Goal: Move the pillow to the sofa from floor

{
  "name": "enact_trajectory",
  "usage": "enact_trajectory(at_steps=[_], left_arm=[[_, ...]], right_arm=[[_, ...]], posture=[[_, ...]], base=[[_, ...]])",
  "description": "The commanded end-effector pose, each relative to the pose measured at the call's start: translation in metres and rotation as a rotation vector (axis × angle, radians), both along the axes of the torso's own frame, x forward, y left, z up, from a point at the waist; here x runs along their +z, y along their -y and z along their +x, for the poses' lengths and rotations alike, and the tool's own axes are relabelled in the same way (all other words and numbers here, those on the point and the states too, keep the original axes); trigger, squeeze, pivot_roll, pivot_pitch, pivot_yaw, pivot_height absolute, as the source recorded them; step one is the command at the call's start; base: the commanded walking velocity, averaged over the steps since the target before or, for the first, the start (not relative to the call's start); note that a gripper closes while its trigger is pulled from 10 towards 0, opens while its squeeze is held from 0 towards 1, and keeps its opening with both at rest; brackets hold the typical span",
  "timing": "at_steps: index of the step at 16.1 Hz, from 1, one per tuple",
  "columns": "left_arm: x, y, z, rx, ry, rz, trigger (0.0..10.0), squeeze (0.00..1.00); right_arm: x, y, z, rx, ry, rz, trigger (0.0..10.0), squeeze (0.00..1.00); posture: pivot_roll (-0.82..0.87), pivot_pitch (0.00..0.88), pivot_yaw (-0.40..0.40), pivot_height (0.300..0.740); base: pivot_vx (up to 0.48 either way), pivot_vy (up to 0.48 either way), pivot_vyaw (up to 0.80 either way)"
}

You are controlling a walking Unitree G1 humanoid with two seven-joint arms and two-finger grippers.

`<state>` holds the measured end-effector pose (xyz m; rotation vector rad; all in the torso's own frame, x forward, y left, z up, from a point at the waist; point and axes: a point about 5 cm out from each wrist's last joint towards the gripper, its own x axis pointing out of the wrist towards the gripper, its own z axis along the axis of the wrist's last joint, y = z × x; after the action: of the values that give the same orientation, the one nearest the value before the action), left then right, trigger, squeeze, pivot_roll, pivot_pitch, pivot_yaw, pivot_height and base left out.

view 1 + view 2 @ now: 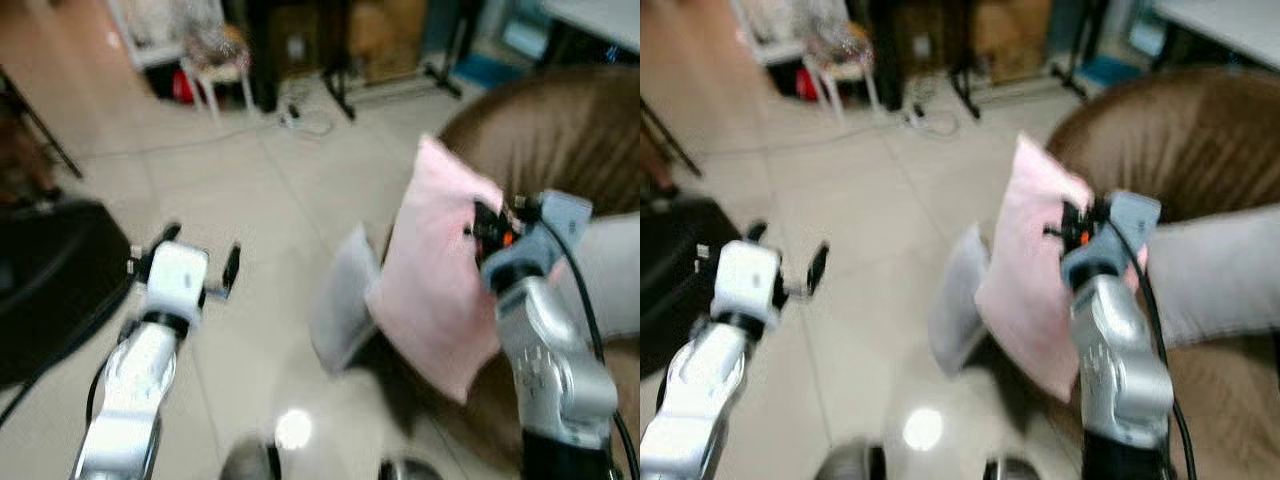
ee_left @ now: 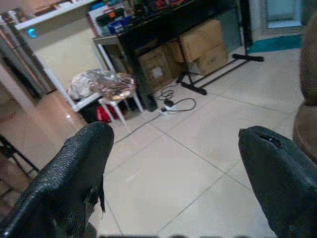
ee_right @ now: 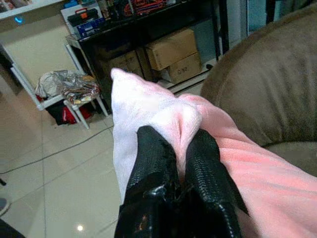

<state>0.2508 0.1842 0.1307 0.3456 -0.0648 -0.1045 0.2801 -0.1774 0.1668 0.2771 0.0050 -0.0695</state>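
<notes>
The right gripper (image 3: 178, 148) is pinched tight on the pink pillow (image 1: 440, 270), lifted beside the brown sofa (image 1: 560, 130), so carrying looks underway and placing on the seat comes next, while the left gripper (image 2: 173, 163) hangs wide open, holding nothing.

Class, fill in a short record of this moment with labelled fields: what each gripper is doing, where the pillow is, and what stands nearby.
Right gripper: right gripper shut on a pinched fold of the pink pillow
Pillow position: held up off the tiled floor, beside the brown sofa
Left gripper: left gripper open, holding nothing, over the floor
Sofa contents: a grey cushion lies on it
Background: cardboard boxes under a dark shelf, a small white table
Task stage: pillow lifted, not yet on the sofa
</notes>
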Motion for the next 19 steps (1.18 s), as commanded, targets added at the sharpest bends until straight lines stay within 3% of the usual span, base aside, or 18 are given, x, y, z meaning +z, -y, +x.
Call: enact_trajectory(at_steps=[1,7,11,19], left_arm=[[0.000,0.000,0.001,-0.004,0.001,0.008,10.0,0.00],[-0.001,0.002,0.003,-0.017,0.002,0.007,10.0,0.00],[0.000,0.002,0.005,-0.004,0.015,0.002,10.0,0.00],[0.001,0.003,0.006,-0.028,0.032,0.004,10.0,0.00]], right_arm=[[0.012,0.001,-0.002,-0.010,0.057,-0.007,10.0,0.00],[0.001,0.006,-0.006,-0.052,0.023,-0.014,10.0,0.00],[-0.019,-0.002,-0.007,-0.015,-0.049,-0.016,10.0,0.00],[-0.046,-0.005,-0.010,-0.021,-0.095,0.019,10.0,0.00]], posture=[[-0.09,0.000,0.022,0.740],[-0.10,0.000,0.039,0.740],[-0.10,0.000,0.043,0.740],[-0.09,0.000,0.050,0.740]], base=[[0.000,0.000,0.00],[0.000,0.000,0.00],[0.000,0.000,0.00],[0.000,0.000,-0.78]])
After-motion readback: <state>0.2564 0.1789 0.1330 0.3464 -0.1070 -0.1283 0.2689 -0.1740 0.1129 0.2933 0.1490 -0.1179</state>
